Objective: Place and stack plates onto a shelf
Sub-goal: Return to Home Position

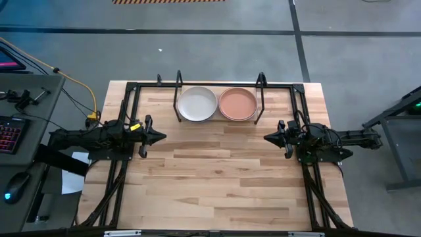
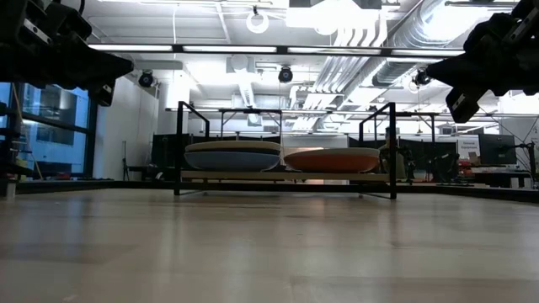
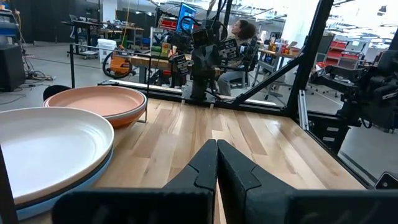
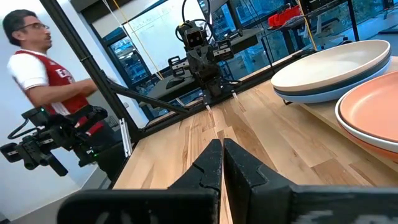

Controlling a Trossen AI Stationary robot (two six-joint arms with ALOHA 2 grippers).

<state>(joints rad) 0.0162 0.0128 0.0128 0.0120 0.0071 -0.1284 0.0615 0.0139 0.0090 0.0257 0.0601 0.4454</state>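
Note:
Two stacks of plates sit on the shelf (image 1: 260, 99) at the table's far edge. The left stack has a cream plate (image 1: 197, 104) on top, with a blue plate (image 3: 93, 179) under it. The right stack shows a terracotta pink plate (image 1: 237, 103) on top, over a coral red one (image 2: 333, 160). My left gripper (image 1: 162, 137) hovers shut above the table's left side, pointing right. My right gripper (image 1: 266, 137) hovers shut at the right side, pointing left. Both are well clear of the shelf and hold nothing.
The black metal loops (image 1: 178, 80) of the shelf stand upright at its ends. A keyboard (image 1: 8, 133) and mouse (image 1: 16, 187) lie on a desk left of the table. A person (image 4: 43, 53) shows in the room beyond. Bare wood (image 1: 217, 178) spreads between the arms.

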